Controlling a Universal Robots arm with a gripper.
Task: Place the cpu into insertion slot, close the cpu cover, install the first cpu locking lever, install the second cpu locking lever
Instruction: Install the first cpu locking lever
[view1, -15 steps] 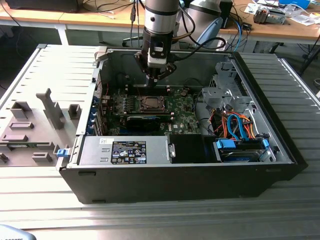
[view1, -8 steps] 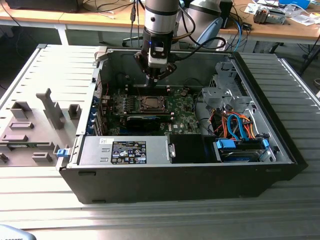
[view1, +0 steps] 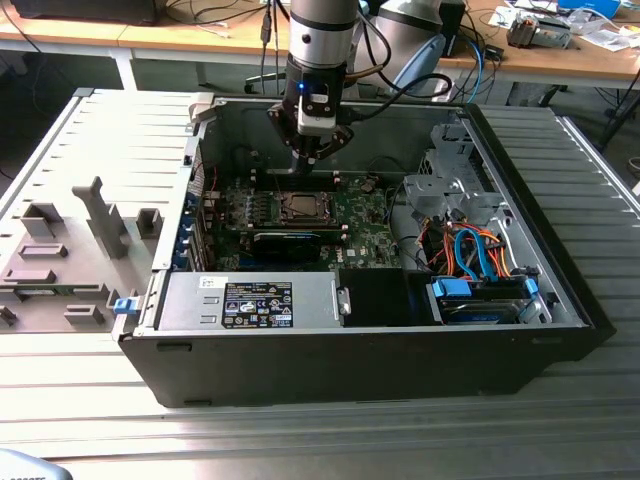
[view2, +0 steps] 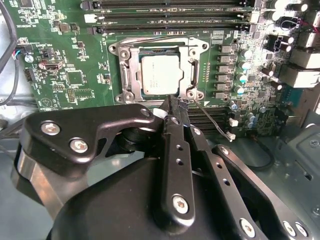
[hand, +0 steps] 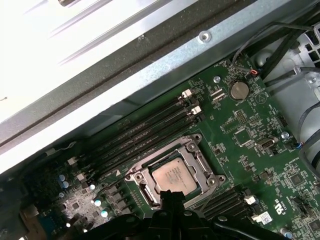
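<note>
Hovering right over the socket edge, the gripper (view2: 173, 102) has its jaws pinched together on nothing, tip just beside the cpu cover (view2: 159, 75), which lies flat over the cpu (view2: 159, 74) seated in the insertion slot (hand: 175, 172).

My gripper (view2: 172, 102) hangs just above the near edge of the insertion slot (view2: 159, 74), fingers pressed together. The cpu cover (view2: 131, 75) lies flat, so nothing rises over the cpu (view2: 160, 75). The memory slots (view2: 170, 12) flank the socket's far edge, a thin metal locking lever sticks up beside my fingertips, and case walls (view1: 330, 115) ring the motherboard (view1: 360, 225).
</note>
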